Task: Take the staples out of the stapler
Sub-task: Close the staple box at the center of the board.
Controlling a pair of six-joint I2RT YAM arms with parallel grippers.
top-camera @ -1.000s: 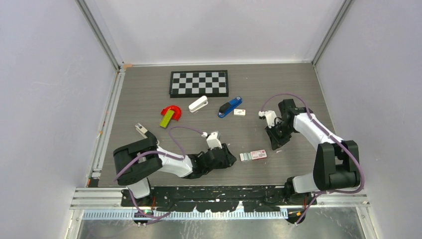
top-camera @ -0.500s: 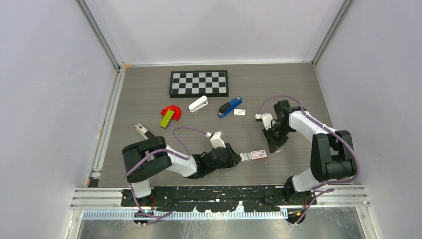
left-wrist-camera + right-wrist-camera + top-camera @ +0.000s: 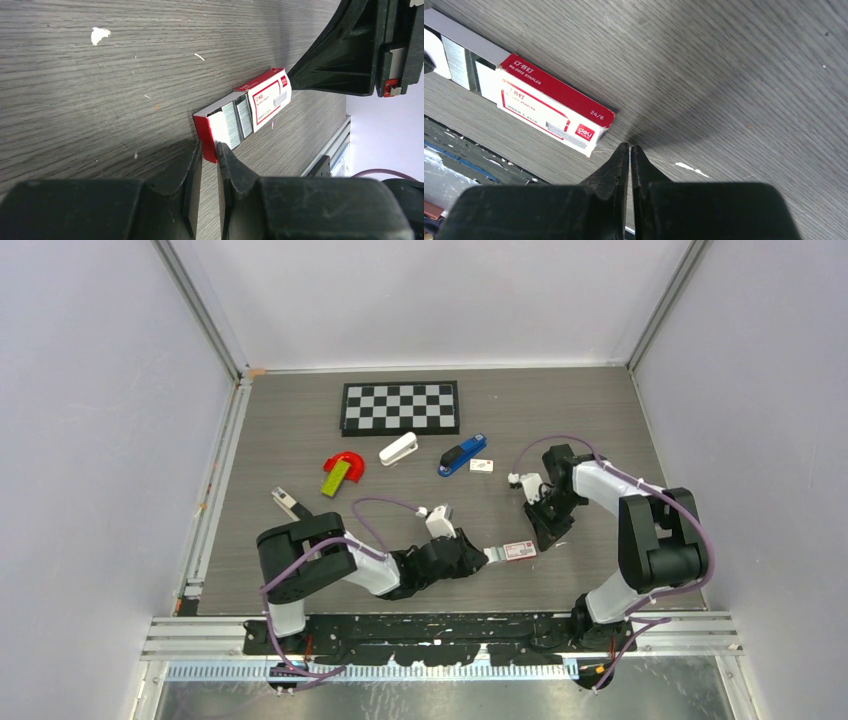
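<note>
The bright-blue stapler (image 3: 461, 455) lies alone at mid-table, right of centre, with neither gripper near it. A red-and-white staple box (image 3: 518, 551) lies near the front edge, its tray slid partly out so that rows of staples (image 3: 239, 116) show. My left gripper (image 3: 209, 150) reaches in low from the left and pinches the red end flap of that tray between its fingertips. My right gripper (image 3: 630, 147) is shut and empty, with its tips on the table just off the box's (image 3: 549, 112) other end.
A chessboard (image 3: 400, 407) lies at the back. A white stapler (image 3: 398, 450) sits left of the blue one, and a small white card (image 3: 482, 465) right of it. A red arc with a yellow-green block (image 3: 343, 472) and a small metal piece (image 3: 288, 504) lie on the left.
My left gripper slid right along the table to the staple box and closed on the tray's end. The right gripper moved slightly left, toward the box's other end.
</note>
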